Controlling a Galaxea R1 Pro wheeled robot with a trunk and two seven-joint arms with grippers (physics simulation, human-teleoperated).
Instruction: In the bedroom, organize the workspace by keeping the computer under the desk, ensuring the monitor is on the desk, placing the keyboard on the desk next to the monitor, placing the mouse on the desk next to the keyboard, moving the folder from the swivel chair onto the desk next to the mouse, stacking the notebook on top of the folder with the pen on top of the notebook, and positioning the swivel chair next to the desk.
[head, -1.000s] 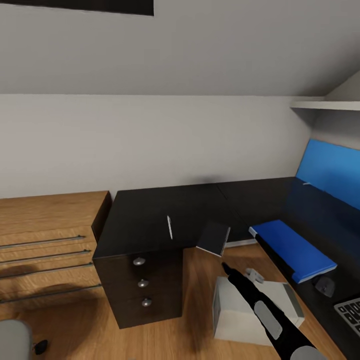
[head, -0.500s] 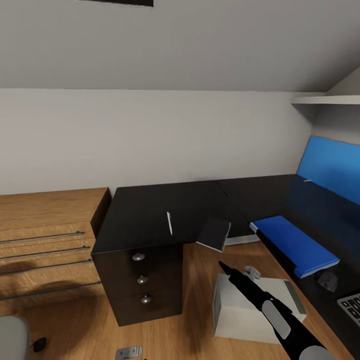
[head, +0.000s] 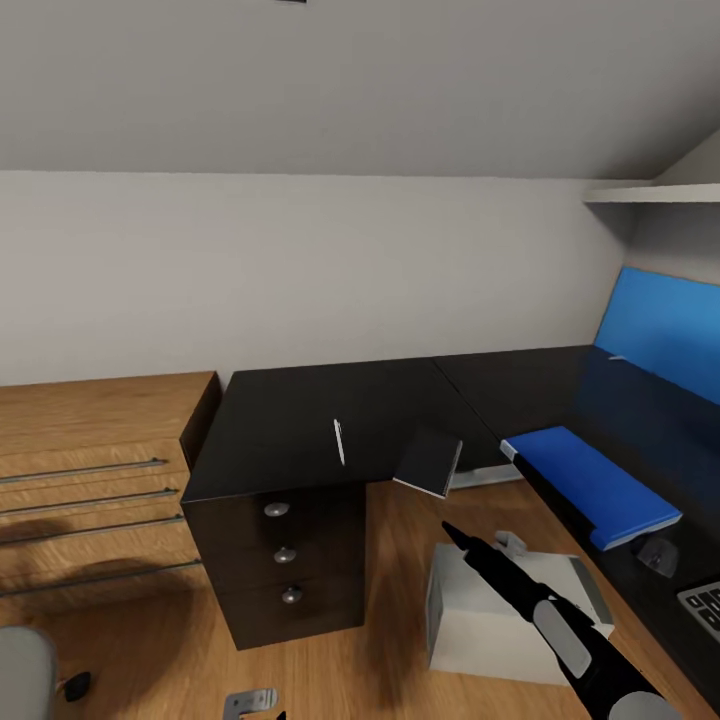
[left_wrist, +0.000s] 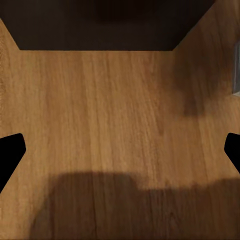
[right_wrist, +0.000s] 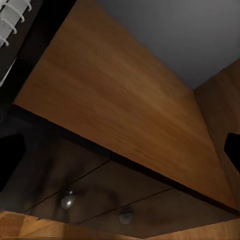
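Bedroom corner, black desk (head: 300, 430) | notebook (head: 428, 465) overhangs desk edge | right claw (head: 447, 530) below, spread undeterminable | left claw (left_wrist: 120, 150) wide, empty | risk: nudging notebook onto floor

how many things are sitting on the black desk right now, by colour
blue: 2, the folder and the monitor
black: 1, the mouse
grey with black keys: 1, the keyboard
white or pale: 1, the pen
dark grey: 1, the notebook, overhanging the desk edge
total: 6
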